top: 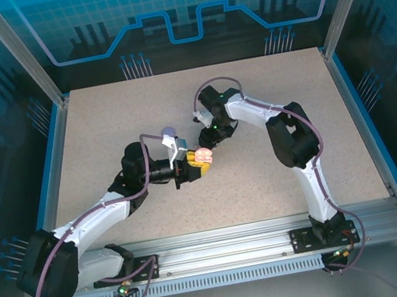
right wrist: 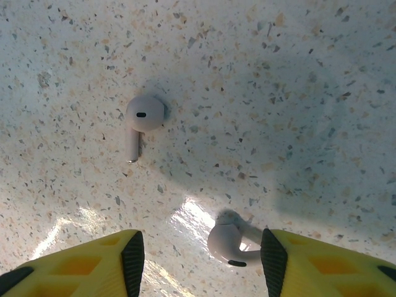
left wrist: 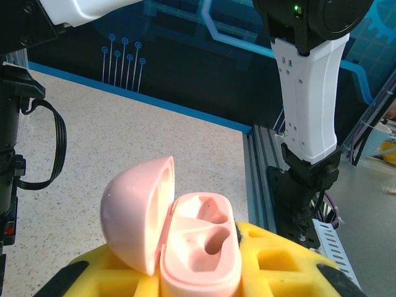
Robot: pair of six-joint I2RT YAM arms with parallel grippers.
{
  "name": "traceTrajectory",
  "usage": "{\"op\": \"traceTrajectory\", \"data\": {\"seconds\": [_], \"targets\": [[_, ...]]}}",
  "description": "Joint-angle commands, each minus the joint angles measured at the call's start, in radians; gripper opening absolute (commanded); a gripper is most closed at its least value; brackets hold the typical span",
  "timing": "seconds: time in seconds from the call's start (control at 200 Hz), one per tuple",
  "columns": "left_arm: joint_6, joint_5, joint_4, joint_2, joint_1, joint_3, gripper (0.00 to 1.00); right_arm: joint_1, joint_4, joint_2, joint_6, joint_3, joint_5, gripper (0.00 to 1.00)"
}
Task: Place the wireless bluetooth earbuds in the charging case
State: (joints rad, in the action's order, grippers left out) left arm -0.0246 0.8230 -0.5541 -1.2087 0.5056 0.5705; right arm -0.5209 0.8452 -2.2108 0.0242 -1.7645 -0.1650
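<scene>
**Centre the bud before closing**

The right gripper (right wrist: 204, 263) hangs low over the table (right wrist: 278, 93) with its yellow fingers (right wrist: 133, 260) apart; a pale earbud (right wrist: 230, 242) lies between them, crowded against one pad rather than mid-gap; a second earbud (right wrist: 143, 117) lies well apart on the speckled top. By my judgement, the gripper should shift sideways until the bud sits centred, close across the rounded head rather than the thin stem, and squeeze gently, or the bud may squirt out. The left gripper (top: 199, 162) is clamped on the pink case (left wrist: 198, 247); its lid (left wrist: 137, 210) stands hinged open; both sockets are empty and face up.
</scene>
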Motion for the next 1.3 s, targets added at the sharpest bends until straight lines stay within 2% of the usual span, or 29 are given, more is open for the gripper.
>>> {"op": "traceTrajectory", "data": {"seconds": [0.0,0.49,0.695,1.131,1.296], "targets": [[0.023,0.005,0.003,0.015,-0.007,0.021,0.11,-0.001,0.013,-0.027,-0.022,0.019,-0.01,0.56],[0.025,0.01,0.01,0.007,-0.007,0.03,0.11,-0.008,0.017,-0.017,-0.027,0.069,-0.033,0.57],[0.025,0.011,0.013,0.011,-0.007,0.031,0.11,-0.016,0.007,-0.009,-0.008,0.089,-0.038,0.52],[0.031,0.007,0.026,0.015,-0.008,0.037,0.11,-0.021,0.02,0.015,0.051,0.089,-0.14,0.5],[0.031,0.007,0.028,0.015,-0.008,0.04,0.11,-0.019,0.025,0.016,0.084,0.081,-0.037,0.51]]}}
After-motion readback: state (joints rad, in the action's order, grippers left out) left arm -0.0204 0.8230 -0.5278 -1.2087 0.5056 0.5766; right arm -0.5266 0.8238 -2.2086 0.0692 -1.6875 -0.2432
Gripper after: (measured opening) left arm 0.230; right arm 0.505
